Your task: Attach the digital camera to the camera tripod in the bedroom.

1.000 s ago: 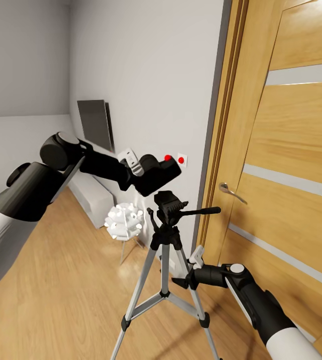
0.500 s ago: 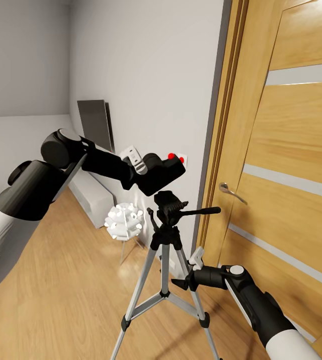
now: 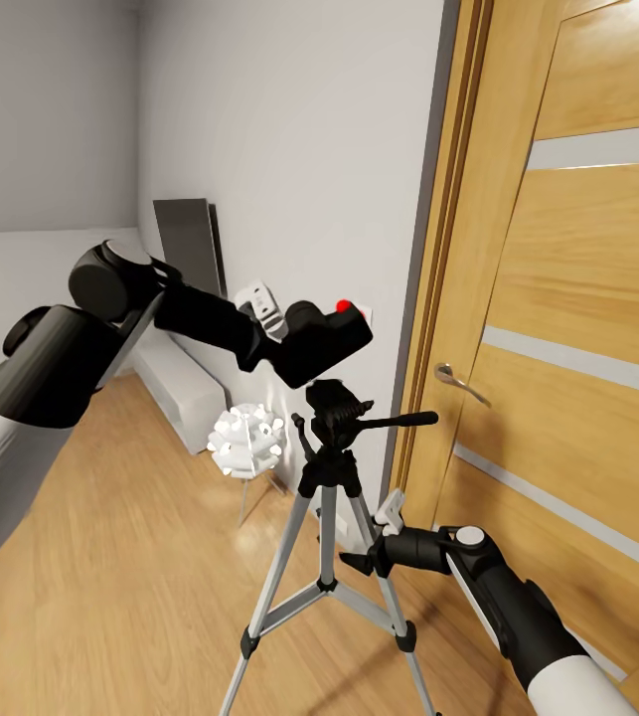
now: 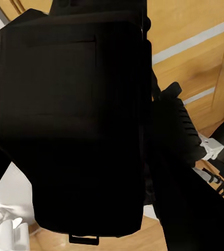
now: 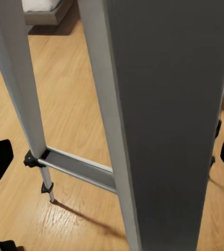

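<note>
- White walls, light wood floor (image 3: 110, 557) and wooden door (image 3: 577, 328) at right frame the bedroom.
- Camera tripod (image 3: 331, 467) stands on the floor near the door.
- Left fingers (image 3: 311, 343) grip the digital camera (image 3: 327, 338) just above the tripod head.
- Right fingers (image 3: 364, 557) spread open either side of a tripod leg (image 5: 164, 120).
</note>
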Controlling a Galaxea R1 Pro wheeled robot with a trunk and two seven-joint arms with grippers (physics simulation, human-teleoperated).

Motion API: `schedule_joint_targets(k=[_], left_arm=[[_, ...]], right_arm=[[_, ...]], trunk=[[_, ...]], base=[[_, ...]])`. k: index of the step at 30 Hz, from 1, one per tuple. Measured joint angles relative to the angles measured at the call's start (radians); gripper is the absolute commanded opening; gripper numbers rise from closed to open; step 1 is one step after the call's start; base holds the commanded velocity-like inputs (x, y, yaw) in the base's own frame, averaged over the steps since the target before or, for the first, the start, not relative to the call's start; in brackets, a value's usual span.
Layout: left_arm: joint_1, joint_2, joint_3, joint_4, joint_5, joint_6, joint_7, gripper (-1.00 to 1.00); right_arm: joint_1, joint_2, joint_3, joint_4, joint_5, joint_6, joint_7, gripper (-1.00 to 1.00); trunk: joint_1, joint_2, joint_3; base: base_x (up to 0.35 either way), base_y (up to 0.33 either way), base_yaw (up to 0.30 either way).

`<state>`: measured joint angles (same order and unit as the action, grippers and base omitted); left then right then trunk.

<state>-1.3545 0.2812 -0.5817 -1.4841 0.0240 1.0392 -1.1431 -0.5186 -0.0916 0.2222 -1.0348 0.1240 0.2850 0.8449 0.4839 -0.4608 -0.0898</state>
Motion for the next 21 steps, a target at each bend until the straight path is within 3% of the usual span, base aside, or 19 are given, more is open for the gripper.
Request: schedule_joint_targets(k=[12, 13, 21], left_arm=[[-0.033, 0.02, -0.001, 0.006, 0.002, -0.001, -0.08, -1.0], [-0.036, 0.021, -0.001, 0.007, 0.002, -0.001, -0.085, -1.0], [-0.048, 0.029, -0.004, 0.013, 0.001, -0.001, -0.101, -1.0]], right_arm=[[0.001, 0.0, -0.002, -0.014, 0.0, 0.001, -0.001, 1.0], [0.001, 0.0, -0.002, -0.014, 0.001, 0.001, -0.001, -1.0], [0.001, 0.0, -0.002, -0.015, 0.006, -0.001, 0.0, -1.0]], trunk=[[0.0, 0.0, 0.0], [0.0, 0.0, 0.0], [0.0, 0.0, 0.0]], base=[[0.0, 0.0, 0.0], [0.0, 0.0, 0.0], [0.0, 0.0, 0.0]])
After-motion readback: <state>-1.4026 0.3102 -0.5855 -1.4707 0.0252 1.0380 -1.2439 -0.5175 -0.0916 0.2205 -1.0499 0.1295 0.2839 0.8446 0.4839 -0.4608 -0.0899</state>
